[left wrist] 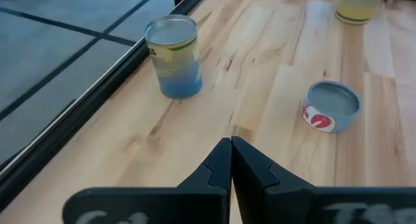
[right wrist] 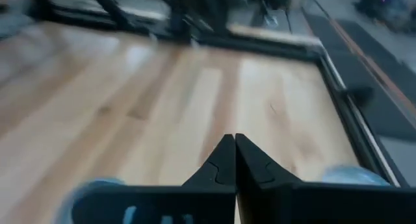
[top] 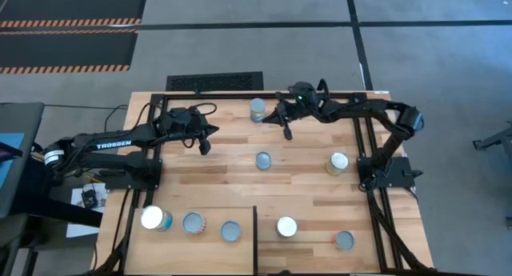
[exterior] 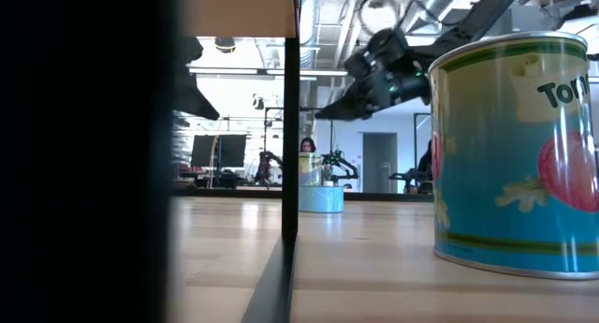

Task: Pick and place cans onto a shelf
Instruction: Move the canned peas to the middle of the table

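Four cameras, one striped-plank wooden tabletop (top: pixel 304 188)

One looks straight down from above; one sits level at the table's surface, close behind a blue-labelled tin (exterior: pixel 513 154); each wrist camera looks along its closed fingers, sharing the planks.

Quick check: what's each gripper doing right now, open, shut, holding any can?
Left gripper: shut, holding nothing, above the bare tabletop.
Right gripper: shut, holding nothing, above the tabletop.

Grey concrete floor (top: pixel 264 44) surrounds the worktop (top: pixel 240 160); black mats with striped edges (top: pixel 68 28) lie beyond its far-left corner.
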Robot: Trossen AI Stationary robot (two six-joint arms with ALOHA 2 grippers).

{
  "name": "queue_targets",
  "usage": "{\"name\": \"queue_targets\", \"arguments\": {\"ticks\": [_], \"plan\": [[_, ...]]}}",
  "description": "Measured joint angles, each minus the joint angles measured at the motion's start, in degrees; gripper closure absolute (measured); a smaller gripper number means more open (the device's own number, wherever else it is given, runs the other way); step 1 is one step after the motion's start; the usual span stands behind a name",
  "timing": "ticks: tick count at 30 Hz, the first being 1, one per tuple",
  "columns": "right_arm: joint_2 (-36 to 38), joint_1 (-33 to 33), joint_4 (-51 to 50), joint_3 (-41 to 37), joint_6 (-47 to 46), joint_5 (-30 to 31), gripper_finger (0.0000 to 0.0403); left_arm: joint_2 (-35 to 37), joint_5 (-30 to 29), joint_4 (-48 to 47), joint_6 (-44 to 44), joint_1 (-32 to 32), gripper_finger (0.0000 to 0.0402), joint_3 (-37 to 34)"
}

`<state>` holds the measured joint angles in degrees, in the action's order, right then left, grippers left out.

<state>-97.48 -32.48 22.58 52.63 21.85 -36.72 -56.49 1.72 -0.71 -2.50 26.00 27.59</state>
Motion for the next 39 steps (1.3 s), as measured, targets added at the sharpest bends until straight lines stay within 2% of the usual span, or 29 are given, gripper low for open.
{"name": "queue_targets", "arguments": {"ticks": [5, 9, 15, 22, 28, 39], "plan": [[-4.32, -0.01, -13.07, 9.11, 3.86, 6.46, 0.0381, 0.00, 0.00, -0.72, 0.24, 0.00, 0.0402, 0.00], [-5.91, 0.07, -24.10, 14.78, 8.87, 11.27, 0.0344, 0.00, 0.00, -1.29, 0.31, -0.02, 0.0401, 0.00], [-6.97, 0.10, -26.40, 17.04, 15.98, 18.05, 0.0281, 0.00, 0.00, -1.29, 0.27, -0.02, 0.0401, 0.00], [-9.40, -0.16, -26.60, 17.44, 20.43, 19.34, 0.0239, 0.00, 0.00, -1.28, -0.15, -0.04, 0.0401, 0.00], [-11.34, -0.05, -25.01, 18.50, 22.14, 20.78, 0.0252, 0.00, 0.61, -1.29, -0.22, -0.13, 0.0402, -0.02], [-13.13, 0.22, -28.64, 21.78, 24.74, 23.28, 0.0337, 0.02, 0.63, -1.27, -0.17, -0.50, 0.0401, -0.02]]}}
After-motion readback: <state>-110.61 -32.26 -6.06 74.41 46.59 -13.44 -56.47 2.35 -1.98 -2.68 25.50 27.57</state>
